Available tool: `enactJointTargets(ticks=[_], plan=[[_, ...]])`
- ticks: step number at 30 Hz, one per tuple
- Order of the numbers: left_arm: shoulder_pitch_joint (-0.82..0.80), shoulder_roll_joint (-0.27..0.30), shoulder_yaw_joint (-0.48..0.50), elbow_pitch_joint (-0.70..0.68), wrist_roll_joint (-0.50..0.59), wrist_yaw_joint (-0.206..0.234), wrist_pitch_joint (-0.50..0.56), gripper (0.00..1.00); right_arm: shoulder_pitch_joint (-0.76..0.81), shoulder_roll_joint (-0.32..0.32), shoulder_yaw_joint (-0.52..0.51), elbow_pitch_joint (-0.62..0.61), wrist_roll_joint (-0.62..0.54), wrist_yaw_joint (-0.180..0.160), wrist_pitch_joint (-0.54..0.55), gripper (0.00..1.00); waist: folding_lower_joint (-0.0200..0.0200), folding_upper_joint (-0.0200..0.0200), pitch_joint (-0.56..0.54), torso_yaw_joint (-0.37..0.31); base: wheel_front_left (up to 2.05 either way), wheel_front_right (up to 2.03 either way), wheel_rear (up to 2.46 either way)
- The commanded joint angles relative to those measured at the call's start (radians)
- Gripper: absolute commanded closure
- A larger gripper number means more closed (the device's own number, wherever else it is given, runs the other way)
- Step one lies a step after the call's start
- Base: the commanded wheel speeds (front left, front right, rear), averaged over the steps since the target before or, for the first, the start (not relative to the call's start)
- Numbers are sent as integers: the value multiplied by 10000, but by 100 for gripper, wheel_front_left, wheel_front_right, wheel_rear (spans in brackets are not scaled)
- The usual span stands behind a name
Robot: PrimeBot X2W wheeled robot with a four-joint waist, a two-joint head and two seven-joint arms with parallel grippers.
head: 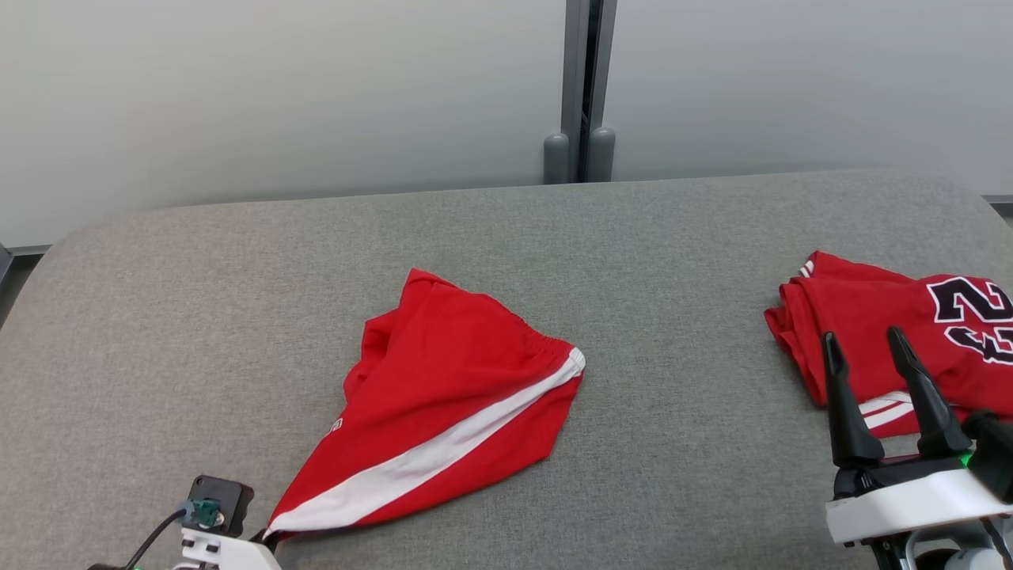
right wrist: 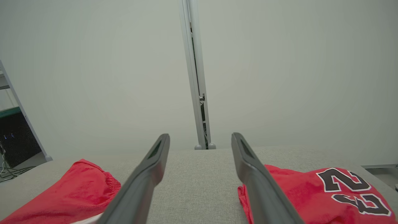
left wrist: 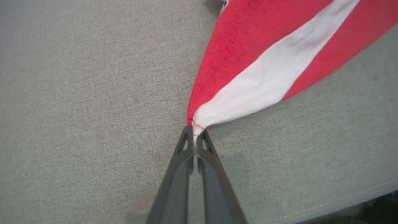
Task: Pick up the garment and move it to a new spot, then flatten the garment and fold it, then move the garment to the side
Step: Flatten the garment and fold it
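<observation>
Red shorts point(head: 443, 372), white stripe point(head: 443, 453), corner in left fingers point(left wrist: 177, 174), jersey point(head: 878, 309) reading 2

The folded red jersey point(head: 870, 317) bears black, white-edged digits, apparently "23", partly cut off.

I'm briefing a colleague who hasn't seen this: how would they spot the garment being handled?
On the grey fabric table, look near the middle, left of the folded red jersey. There lies a crumpled red garment, one corner pinched in the left gripper. Unlike the jersey with its black numbers, it carries a broad white stripe.
</observation>
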State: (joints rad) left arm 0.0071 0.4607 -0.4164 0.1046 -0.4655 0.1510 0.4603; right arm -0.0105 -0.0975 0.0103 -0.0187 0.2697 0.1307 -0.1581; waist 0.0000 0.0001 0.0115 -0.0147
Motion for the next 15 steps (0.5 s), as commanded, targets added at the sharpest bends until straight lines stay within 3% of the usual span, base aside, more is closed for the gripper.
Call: enactJointTargets(ticks=[1, 2, 3, 4, 5, 15], plan=[[115, 40, 79, 197, -79, 55, -126, 100, 91, -49, -29, -42, 15, 1, 66, 0, 0, -1, -5, 44, 0, 0, 0], [159, 16, 68, 283, -101, 51, -177, 100, 107, -34, -20, -36, 13, 1, 110, 0, 0, -1, 0, 58, 0, 0, 0], [177, -35, 70, 373, -138, 18, -260, 84, 117, -28, -17, -5, 22, 1, 131, 0, 0, -1, 8, 73, 0, 0, 0], [167, -116, 84, 447, -175, -16, -382, 52, 119, -25, -18, 29, 28, 1, 140, 0, 0, -1, 15, 89, 0, 0, 0], [140, -208, 88, 501, -206, -26, -490, 0, 125, -16, -18, 52, 34, 1, 162, 0, 0, -1, 20, 107, 0, 0, 0], [98, -617, 453, 66, -509, 348, -1207, 0, 144, 35, 70, 143, 48, 1, 304, 0, 0, -1, -53, 120, 0, 0, 0]])
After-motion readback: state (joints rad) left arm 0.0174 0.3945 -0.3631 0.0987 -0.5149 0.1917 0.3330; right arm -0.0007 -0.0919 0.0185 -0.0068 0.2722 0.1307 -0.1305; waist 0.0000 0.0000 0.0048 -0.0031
